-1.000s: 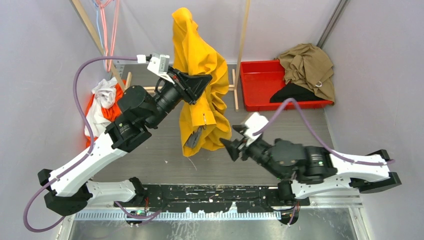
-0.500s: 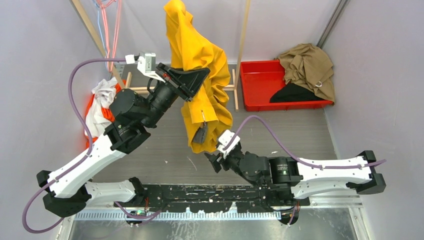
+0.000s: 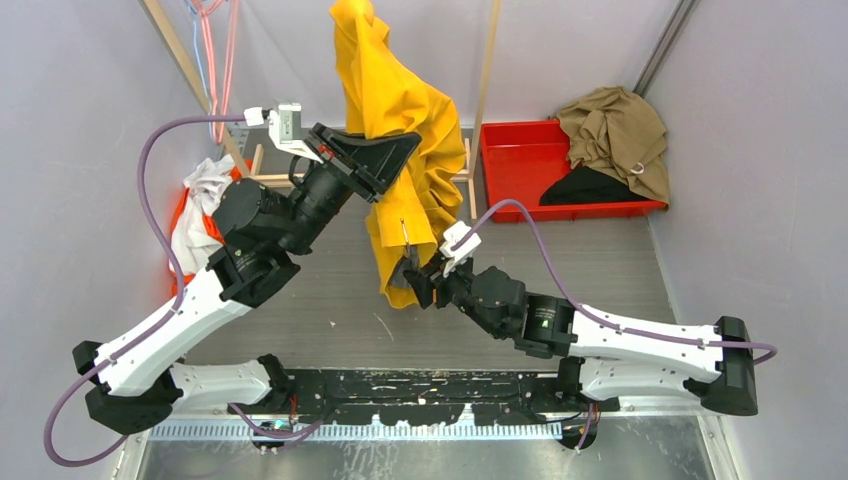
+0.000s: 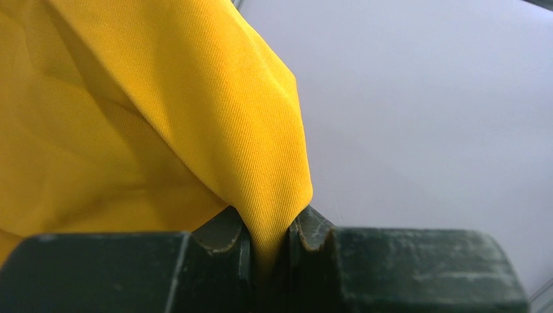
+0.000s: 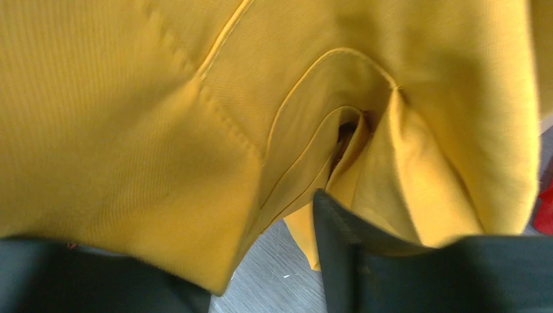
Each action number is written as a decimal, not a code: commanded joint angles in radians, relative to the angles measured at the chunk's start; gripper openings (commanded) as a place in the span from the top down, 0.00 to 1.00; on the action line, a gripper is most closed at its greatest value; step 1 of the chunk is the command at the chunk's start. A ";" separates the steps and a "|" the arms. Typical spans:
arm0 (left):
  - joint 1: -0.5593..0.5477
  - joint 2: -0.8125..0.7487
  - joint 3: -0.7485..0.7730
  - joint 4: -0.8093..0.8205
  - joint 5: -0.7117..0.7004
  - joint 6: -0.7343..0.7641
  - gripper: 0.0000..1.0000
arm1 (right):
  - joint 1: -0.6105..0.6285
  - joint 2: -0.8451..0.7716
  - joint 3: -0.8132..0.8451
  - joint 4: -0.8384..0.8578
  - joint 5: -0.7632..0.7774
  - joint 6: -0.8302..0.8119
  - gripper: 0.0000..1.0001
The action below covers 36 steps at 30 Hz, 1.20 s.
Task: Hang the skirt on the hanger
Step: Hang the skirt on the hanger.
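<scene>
While the left gripper (image 4: 269, 242) is clenched on a fold of the yellow skirt (image 3: 405, 130), the skirt hangs above the counter (image 3: 330, 300), long axis 12-to-6, loose end pointing to 6. The right gripper (image 3: 415, 285) is at that low end, jaws spread, fabric draped over them.

Even, bright light fills the top view, sharp throughout, with soft shadows on the desk (image 3: 620, 260). Both wrist views are slightly soft up close, their dark near edges underexposed.
</scene>
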 commanded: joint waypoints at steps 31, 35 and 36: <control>0.003 0.067 -0.257 0.969 -0.127 0.255 1.00 | -0.003 -0.176 0.414 -0.684 -0.337 0.183 0.99; 0.002 0.071 -0.351 1.131 -0.262 0.250 1.00 | 0.001 -0.104 0.467 -0.632 -0.517 0.196 0.99; 0.002 0.070 -0.379 1.168 -0.298 0.247 1.00 | 0.002 -0.085 0.489 -0.624 -0.554 0.198 0.99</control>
